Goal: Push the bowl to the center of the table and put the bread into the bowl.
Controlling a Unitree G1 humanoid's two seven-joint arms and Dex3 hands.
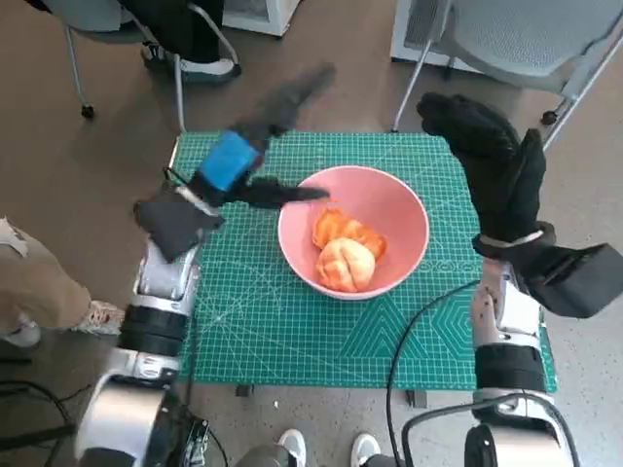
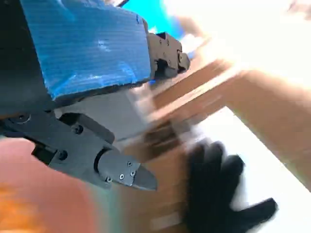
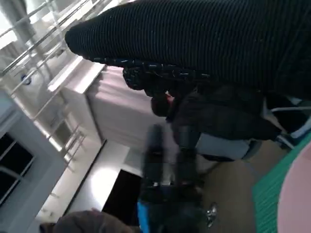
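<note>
The pink bowl (image 1: 352, 231) holds my bread (image 1: 346, 250); my left hand (image 1: 255, 156), at its ten o'clock, and my right hand (image 1: 487, 161), at two, are both spread and empty.

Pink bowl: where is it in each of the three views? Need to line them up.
Head view: the pink bowl sits mid-table on the green mat, bread inside.
Left wrist view: a blurred pink patch at the lower left edge, probably the bowl; too smeared to be sure.
Right wrist view: only its rim shows, in the bottom right corner.
Shared landmark: the blue-taped left hand, in all three views.

Left hand (image 1: 234, 161) fingers (image 1: 292, 97) motion-blurred
</note>
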